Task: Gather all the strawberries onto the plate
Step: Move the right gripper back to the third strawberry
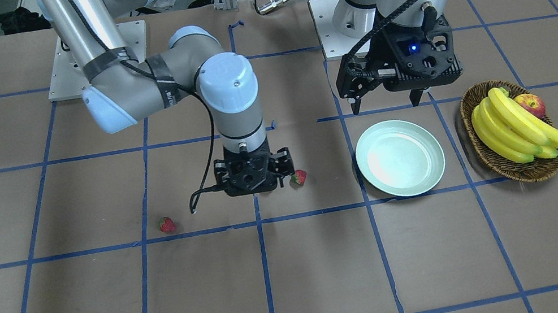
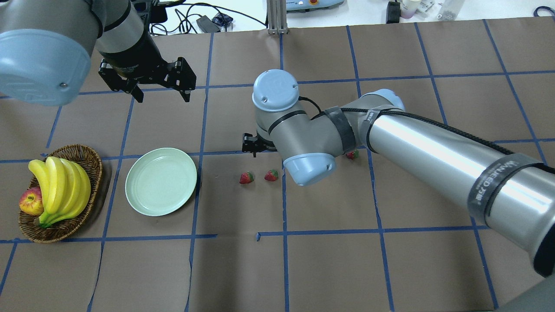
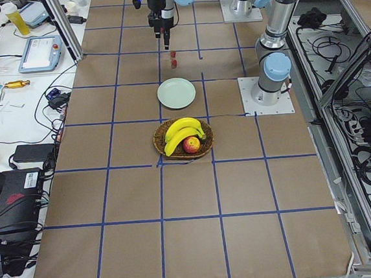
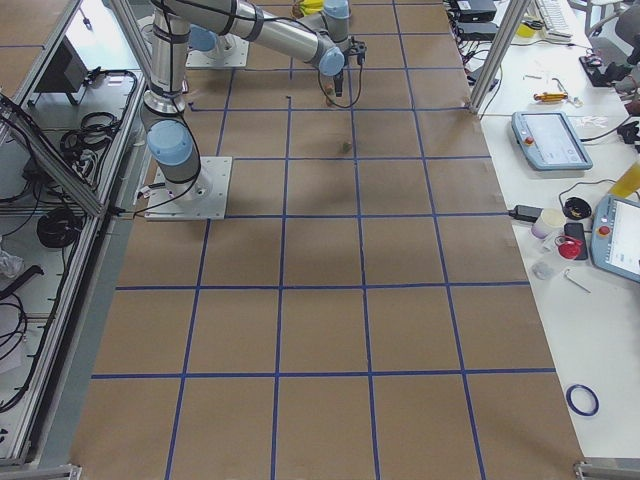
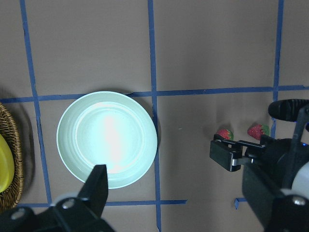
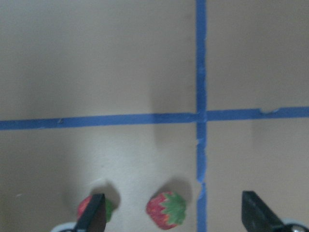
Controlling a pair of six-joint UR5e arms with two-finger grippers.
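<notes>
Now left jaws wide apart, empty, high near plate point(image 5: 107, 137); right jaws likewise over strawberries point(image 6: 166, 210).

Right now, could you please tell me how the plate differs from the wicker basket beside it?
The plate is smooth, glossy and pale mint; the basket is brown woven wicker. The plate is empty; the basket holds bananas and an apple. Both sit side by side, not touching, on the robot's left.
</notes>
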